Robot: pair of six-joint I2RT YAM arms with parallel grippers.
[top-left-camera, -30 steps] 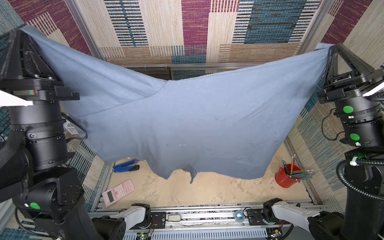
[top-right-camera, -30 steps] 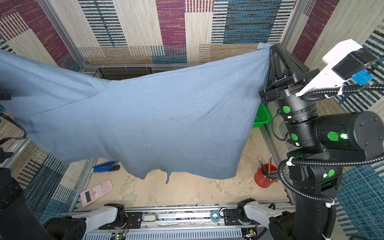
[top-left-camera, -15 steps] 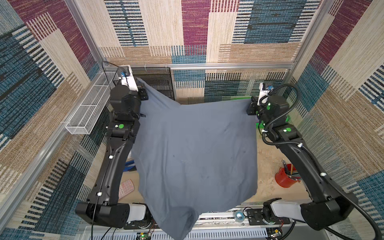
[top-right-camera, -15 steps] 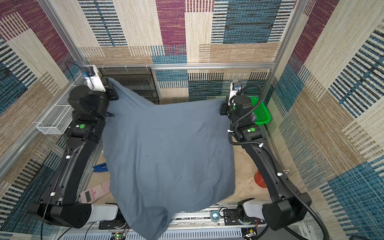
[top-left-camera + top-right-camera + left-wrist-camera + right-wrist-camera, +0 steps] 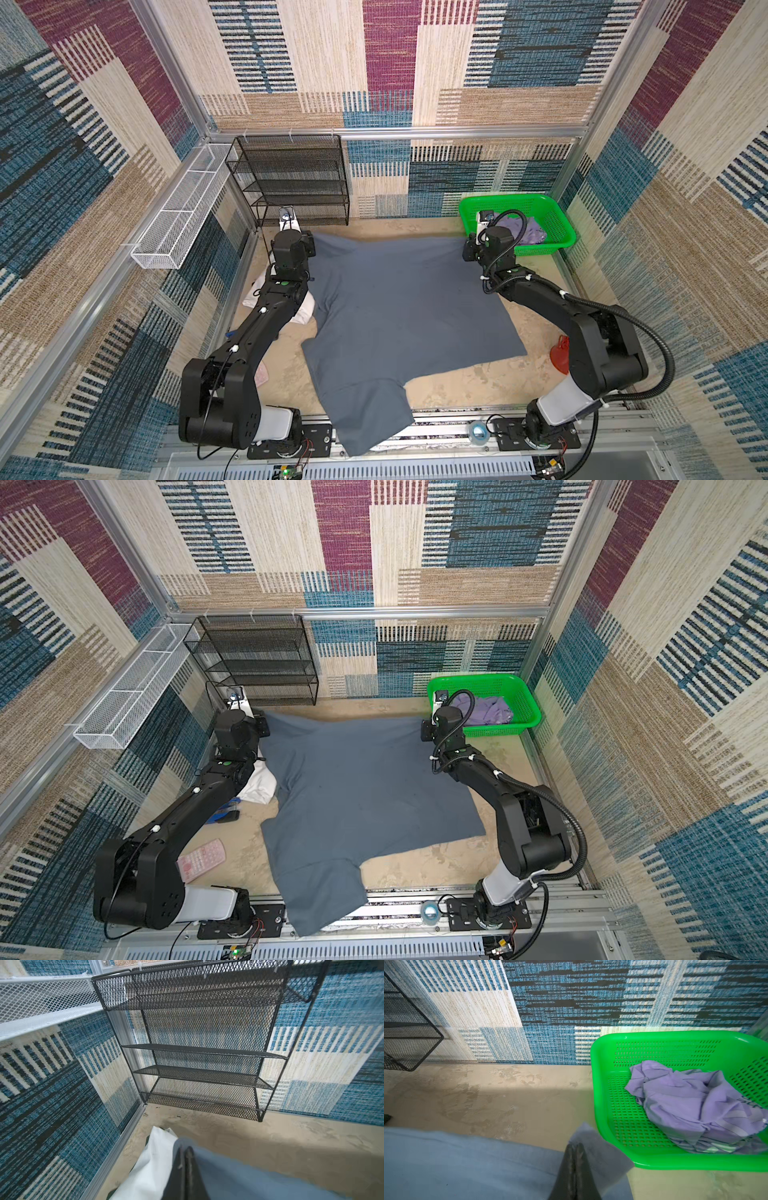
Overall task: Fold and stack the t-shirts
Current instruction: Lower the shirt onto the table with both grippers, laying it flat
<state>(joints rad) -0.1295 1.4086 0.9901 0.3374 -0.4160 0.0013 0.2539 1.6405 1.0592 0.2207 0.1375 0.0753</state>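
The large slate blue-grey cloth t-shirt [image 5: 399, 316] lies spread over the middle of the sand-coloured tabletop [image 5: 457, 386] in both top views, with its two upper corners held low. The left gripper [image 5: 185, 1150] has its jaws pressed together on the upper-left corner, and the right gripper [image 5: 574, 1146] pinches the upper-right corner the same way. The smaller lavender-purple t-shirt [image 5: 691, 1101] sits crumpled in the green perforated plastic basket [image 5: 654, 1035] at upper right. The likeliest trouble is at the bottom of the frame, where one sleeve [image 5: 370, 419] hangs over the aluminium rail [image 5: 457, 417]; a pull or fold could snag it there or drag the shirt crooked. A white cloth [image 5: 153, 1165] just beside the left corner could get gathered into a fold. The right corner is near enough to the basket to catch its rim.
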